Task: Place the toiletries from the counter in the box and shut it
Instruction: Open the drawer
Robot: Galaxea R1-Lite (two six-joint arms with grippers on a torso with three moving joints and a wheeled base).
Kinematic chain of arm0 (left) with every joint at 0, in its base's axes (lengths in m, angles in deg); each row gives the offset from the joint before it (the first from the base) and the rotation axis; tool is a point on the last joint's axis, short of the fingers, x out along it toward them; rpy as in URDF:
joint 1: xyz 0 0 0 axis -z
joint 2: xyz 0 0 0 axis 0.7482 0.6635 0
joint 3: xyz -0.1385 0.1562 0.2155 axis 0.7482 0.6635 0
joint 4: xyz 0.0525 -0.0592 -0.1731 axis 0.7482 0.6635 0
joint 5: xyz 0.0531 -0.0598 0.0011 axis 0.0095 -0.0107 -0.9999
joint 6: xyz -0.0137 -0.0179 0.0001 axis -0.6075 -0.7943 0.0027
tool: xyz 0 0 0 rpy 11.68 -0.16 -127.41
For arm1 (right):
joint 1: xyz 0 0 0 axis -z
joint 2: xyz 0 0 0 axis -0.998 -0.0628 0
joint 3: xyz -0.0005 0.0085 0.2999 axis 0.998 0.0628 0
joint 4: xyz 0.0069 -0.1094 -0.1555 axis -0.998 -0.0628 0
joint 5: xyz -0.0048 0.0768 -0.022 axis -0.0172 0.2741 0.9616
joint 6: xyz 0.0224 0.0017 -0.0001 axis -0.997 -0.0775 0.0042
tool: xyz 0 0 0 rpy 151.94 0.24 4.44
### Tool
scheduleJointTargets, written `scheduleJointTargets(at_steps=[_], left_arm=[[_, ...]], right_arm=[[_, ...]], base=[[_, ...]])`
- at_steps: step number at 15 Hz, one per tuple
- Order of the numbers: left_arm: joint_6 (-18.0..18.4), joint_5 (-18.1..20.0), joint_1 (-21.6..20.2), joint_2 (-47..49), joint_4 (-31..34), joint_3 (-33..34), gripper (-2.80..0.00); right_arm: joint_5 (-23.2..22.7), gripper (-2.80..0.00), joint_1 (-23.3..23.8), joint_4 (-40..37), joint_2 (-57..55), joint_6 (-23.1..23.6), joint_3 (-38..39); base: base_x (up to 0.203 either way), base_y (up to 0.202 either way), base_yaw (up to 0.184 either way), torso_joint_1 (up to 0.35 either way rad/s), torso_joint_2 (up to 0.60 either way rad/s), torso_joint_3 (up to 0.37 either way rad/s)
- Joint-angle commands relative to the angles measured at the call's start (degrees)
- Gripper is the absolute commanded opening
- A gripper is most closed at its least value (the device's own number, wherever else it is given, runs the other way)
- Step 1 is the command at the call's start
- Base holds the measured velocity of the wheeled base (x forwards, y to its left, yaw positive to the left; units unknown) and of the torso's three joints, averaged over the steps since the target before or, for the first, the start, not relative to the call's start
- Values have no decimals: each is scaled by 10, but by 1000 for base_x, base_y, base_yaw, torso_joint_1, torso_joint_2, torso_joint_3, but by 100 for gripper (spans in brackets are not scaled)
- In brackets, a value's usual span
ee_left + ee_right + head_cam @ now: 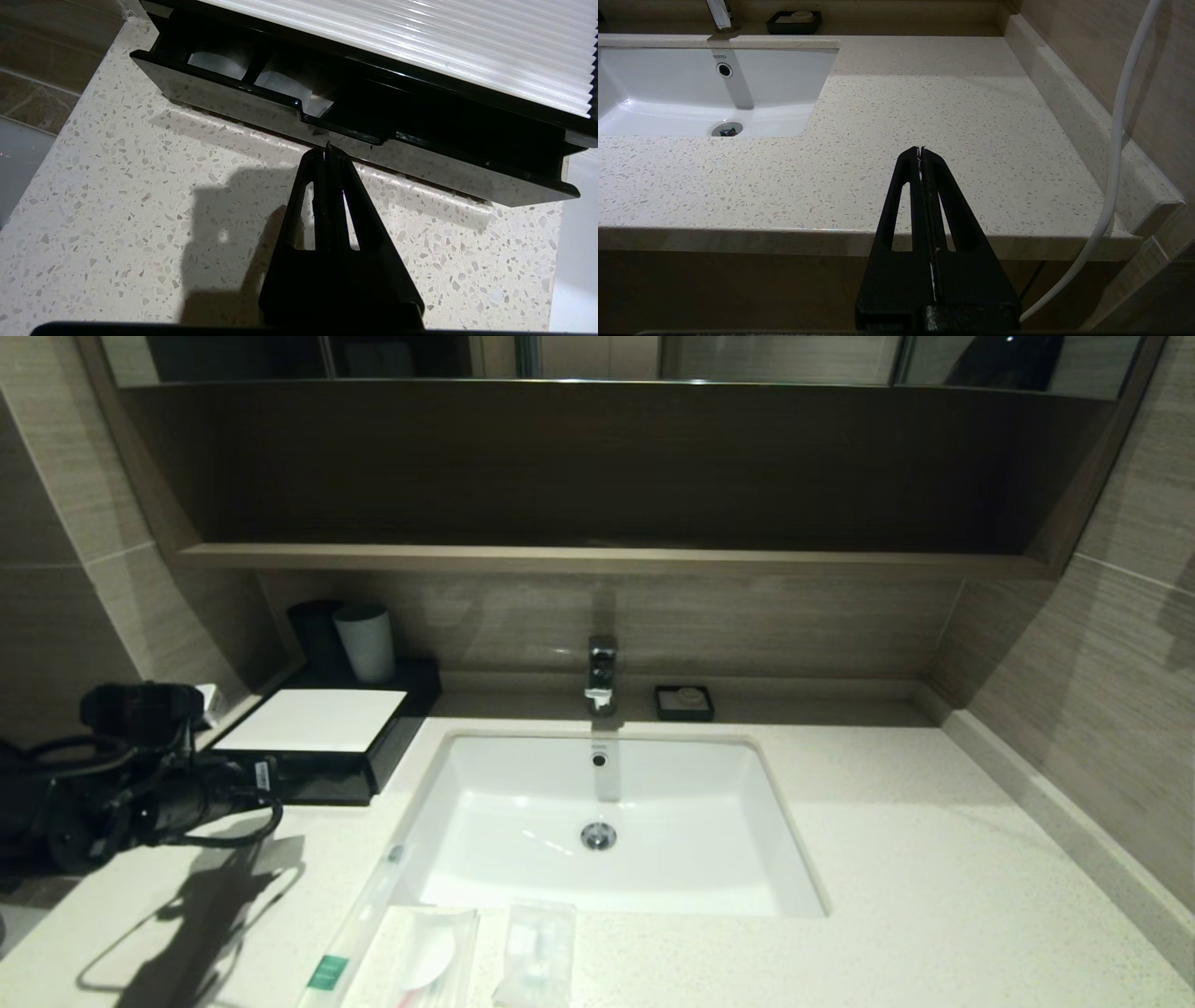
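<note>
Toiletries (439, 957), three crinkly clear packets, lie on the desk (934, 859) at six o'clock from the sink, looking light, soft and slippery; pinching a flat edge seems wisest. From the head view, the box (317, 737) sits at ten o'clock. Left wrist view: the left gripper (328, 148), jaws pressed together and empty, hovers just before the drawer's front notch. Right wrist view: the right gripper (920, 150), jaws closed on nothing, hangs near the desk's front edge.

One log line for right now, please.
left claw shut at drawer front | drawer ajar | packets on counter | right claw shut, idle
</note>
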Motion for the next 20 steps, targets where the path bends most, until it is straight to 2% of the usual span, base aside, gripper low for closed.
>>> scheduleJointTargets(at_steps=[1, 6, 20], left_arm=[[0, 0, -1, 16, -12, 0, -280], [0, 0, 0, 35, -39, 1, -280], [0, 2, 1, 47, -54, -19, -280]], right_arm=[[0, -280, 0, 0, 1, 1, 1], [0, -280, 0, 0, 1, 1, 1], [0, -280, 0, 0, 1, 0, 1]], base=[[0, 0, 0, 0, 0, 0], [0, 0, 0, 0, 0, 0], [0, 0, 0, 0, 0, 0]])
